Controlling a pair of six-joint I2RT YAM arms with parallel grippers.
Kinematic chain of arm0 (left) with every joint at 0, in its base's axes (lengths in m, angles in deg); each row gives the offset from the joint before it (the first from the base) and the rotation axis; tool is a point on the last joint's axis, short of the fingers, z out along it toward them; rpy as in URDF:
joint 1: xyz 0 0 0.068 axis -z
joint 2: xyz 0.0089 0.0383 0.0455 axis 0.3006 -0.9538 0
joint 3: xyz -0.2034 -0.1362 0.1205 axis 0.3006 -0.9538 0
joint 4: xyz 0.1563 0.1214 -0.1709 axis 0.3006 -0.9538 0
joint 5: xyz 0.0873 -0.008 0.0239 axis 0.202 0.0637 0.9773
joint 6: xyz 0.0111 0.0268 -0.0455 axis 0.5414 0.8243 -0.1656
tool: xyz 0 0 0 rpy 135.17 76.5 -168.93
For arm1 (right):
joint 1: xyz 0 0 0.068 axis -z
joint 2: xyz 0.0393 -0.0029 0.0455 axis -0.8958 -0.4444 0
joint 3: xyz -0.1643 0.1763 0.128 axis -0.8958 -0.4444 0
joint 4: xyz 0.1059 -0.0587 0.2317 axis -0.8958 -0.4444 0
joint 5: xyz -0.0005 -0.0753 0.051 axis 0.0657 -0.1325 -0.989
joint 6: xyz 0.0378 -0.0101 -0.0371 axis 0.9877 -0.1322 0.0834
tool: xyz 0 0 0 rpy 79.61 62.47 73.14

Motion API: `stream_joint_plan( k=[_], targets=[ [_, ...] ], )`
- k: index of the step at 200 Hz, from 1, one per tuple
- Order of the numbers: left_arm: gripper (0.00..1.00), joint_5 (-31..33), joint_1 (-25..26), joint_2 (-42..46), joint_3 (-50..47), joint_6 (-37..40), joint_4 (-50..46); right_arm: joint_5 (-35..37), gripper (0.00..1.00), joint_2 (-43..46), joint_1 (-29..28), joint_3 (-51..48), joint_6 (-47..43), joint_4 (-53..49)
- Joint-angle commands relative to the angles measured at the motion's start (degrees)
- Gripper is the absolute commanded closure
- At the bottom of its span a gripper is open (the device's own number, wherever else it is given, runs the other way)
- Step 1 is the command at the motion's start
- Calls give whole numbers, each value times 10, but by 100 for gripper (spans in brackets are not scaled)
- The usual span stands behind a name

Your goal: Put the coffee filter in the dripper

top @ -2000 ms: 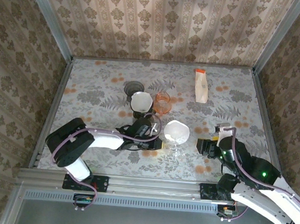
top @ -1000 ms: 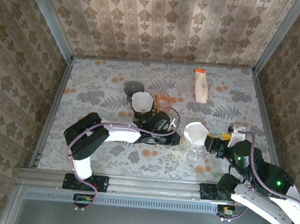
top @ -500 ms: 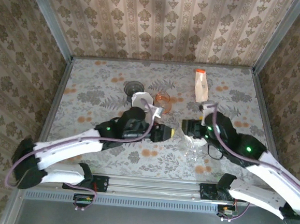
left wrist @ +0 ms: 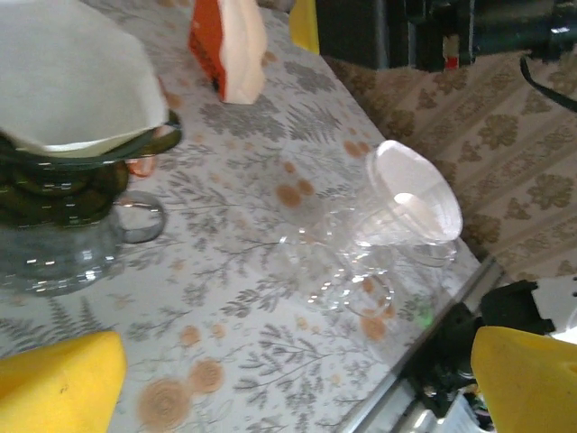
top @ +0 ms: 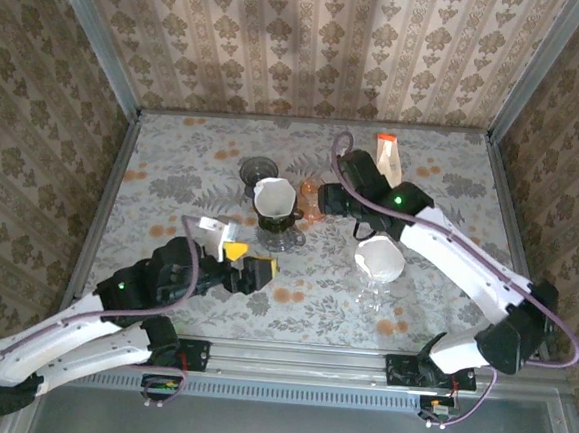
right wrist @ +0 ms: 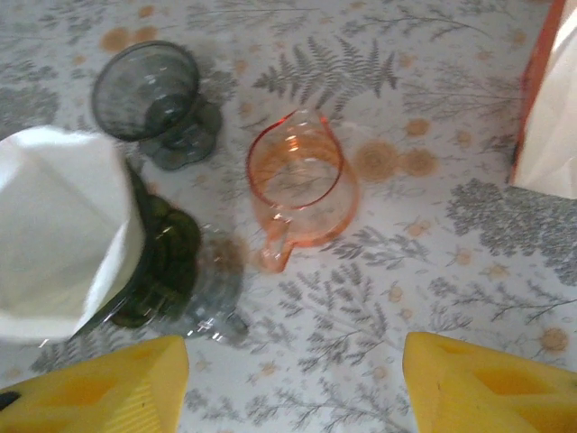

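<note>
Left end effector (top: 250, 260): near the front-left of the desk (top: 172, 177). Fingers spread wide, nothing between them. In the left wrist view the yellow pads (left wrist: 56, 390) sit in the two lower corners with bare patterned surface between.
Right end effector (right wrist: 293, 383): fingers apart, nothing gripped. It hangs over the middle-rear of the desk, looking down on the glassware. In the top view its arm reaches across from the right side.
Coffee filter (top: 382, 256): white paper cone, seated inside the clear dripper (left wrist: 386, 170), right of centre. Neither end effector touches it.
Clear dripper support: rests on a clear glass vessel (left wrist: 338, 271). The glass is hard to make out against the pattern, and I cannot tell whether the dripper sits level.
Green dripper (right wrist: 169, 257): left of the clear one and well apart from it. It stands on a glass carafe (left wrist: 54, 257) with a handle.
Second filter (right wrist: 56, 236): white, fills the green dripper and stands above its rim.
Orange pitcher (right wrist: 302, 185): small, translucent, upright, just right of the green dripper, directly below the right wrist camera.
Grey glass cup (right wrist: 153, 95): upright, just behind the green dripper.
Packet (top: 388, 169): orange and white, standing at the rear right, apart from everything else.
Left end effector vs. glassware: in front of the carafe, not touching it.
</note>
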Motion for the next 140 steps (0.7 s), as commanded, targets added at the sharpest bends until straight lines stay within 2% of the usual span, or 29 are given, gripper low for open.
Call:
stream_joint_plan(
  k=[1,46,140],
  targets=[
    [0,44,-7,40,-8,20,-65,-44,35,-51,21,45,-25,-63],
    [0,58,-25,101,-20,23,-106,-90,31,-149,42,103,-56,-107],
    [0,59,-51,144,-28,17,-142,-154,26,-262,83,154,-84,-129]
  ],
)
